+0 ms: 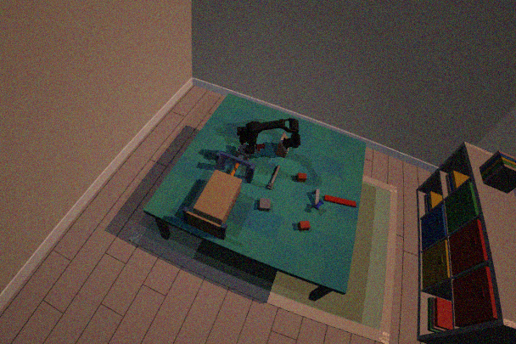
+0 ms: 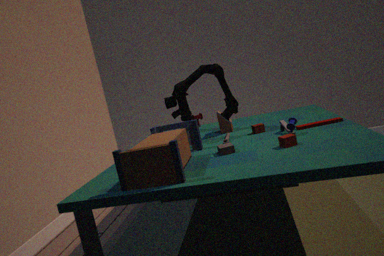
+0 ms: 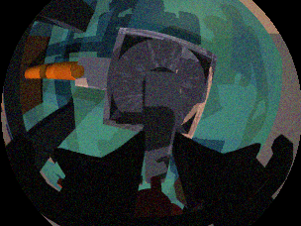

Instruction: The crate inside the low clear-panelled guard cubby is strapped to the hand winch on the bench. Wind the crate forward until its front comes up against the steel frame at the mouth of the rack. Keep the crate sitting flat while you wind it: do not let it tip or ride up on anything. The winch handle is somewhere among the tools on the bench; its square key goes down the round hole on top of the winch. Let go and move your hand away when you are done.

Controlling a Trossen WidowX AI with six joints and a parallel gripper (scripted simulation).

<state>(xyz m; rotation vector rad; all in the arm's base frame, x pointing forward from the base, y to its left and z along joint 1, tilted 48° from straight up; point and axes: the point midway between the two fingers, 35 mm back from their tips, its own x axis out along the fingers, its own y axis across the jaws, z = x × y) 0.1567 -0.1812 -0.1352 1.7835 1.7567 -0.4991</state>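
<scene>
The tan crate sits flat in the guard cubby. Its front is a little behind the blue-grey steel frame; the clear panels are hard to make out. An orange strap runs through the frame to the square-framed winch. The winch handle stands over the middle of the winch; its red part shows low between the dark fingers. My gripper is shut on the handle. The key end and hole are hidden.
On the bench lie a long grey tool, a grey block, two red blocks, a red bar and a blue-and-white tool. A wooden piece stands near the arm base.
</scene>
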